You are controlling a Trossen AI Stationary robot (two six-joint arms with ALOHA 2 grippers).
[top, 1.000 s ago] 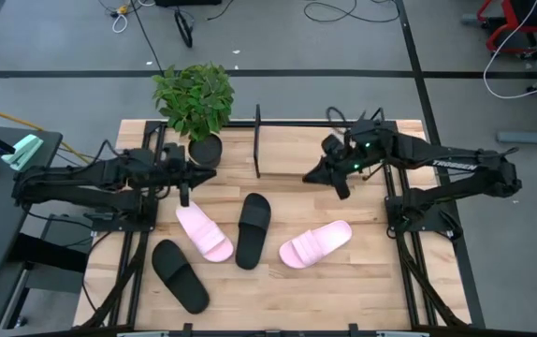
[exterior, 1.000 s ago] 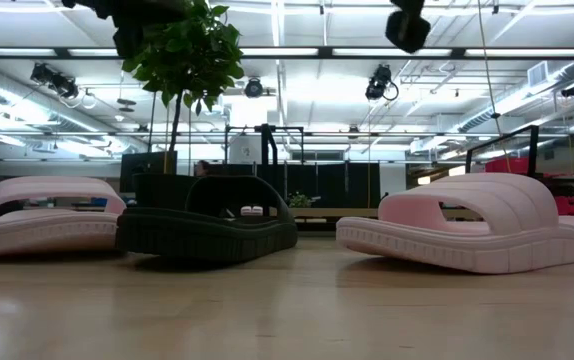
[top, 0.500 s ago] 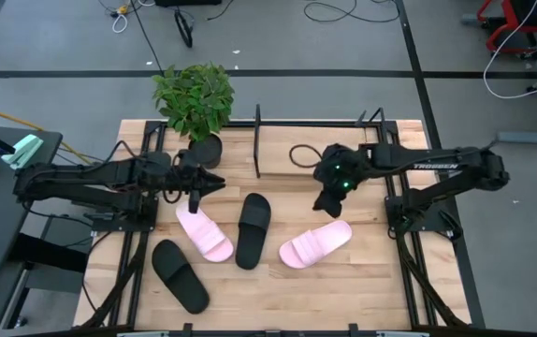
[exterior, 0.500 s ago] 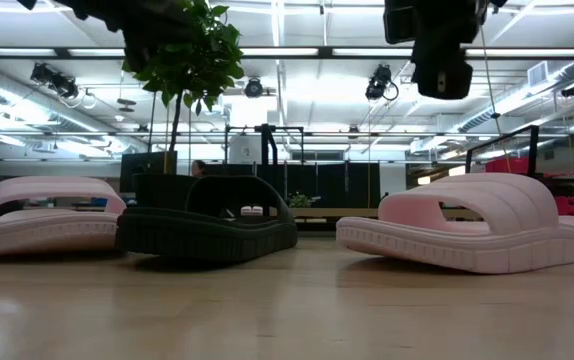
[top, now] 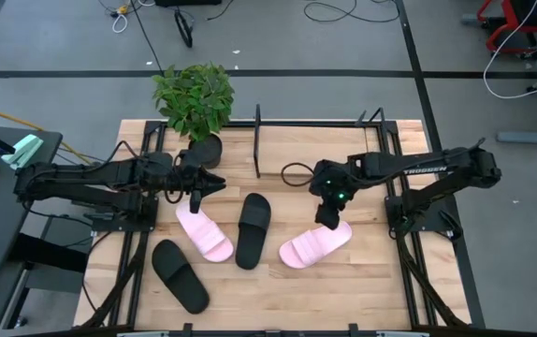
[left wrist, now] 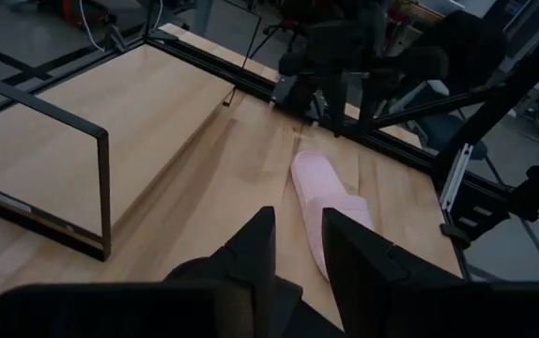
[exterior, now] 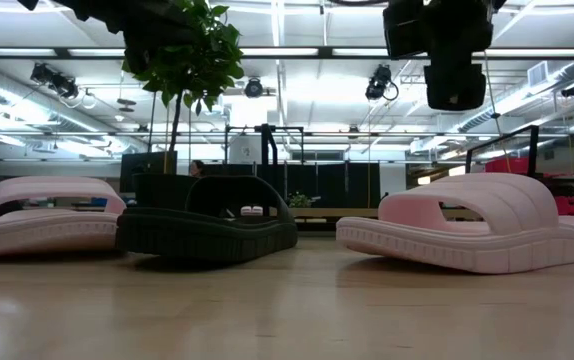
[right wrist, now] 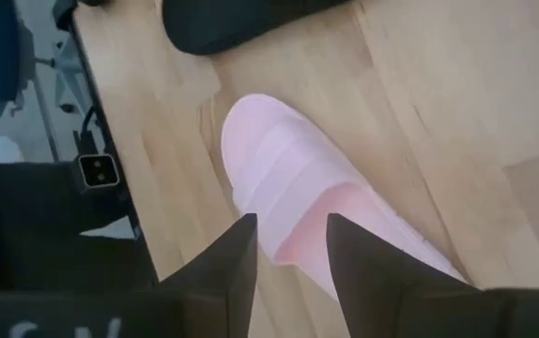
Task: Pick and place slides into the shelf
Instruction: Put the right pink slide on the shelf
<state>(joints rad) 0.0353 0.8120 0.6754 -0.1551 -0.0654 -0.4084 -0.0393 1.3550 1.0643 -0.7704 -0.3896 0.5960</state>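
Four slides lie flat on their soles on the table. In the high view one pink slide (top: 204, 232) sits left of centre and the other pink slide (top: 315, 243) right of centre. One black slide (top: 253, 229) lies between them, the other black slide (top: 180, 274) near the front left. The shelf (top: 257, 140) stands at the far edge; its end frame (left wrist: 105, 188) shows in the left wrist view. My right gripper (top: 328, 221) (right wrist: 290, 253) hangs open above the right pink slide (right wrist: 288, 202), well clear of it in the low view (exterior: 454, 70). My left gripper (top: 203, 187) (left wrist: 298, 249) is open over the left pink slide's far end.
A potted plant (top: 194, 98) stands at the table's far left corner, beside the left arm. Black arm-mounting frames (top: 404, 215) run along both table sides. Bare wood lies along the near edge (top: 343, 300) and on the shelf's base (left wrist: 91, 113).
My right gripper has swung from beside the shelf toward the near edge and come down over the right pink slide, its fingers now pointing down at it. My left gripper has shifted slightly to the right. The slides have not moved.
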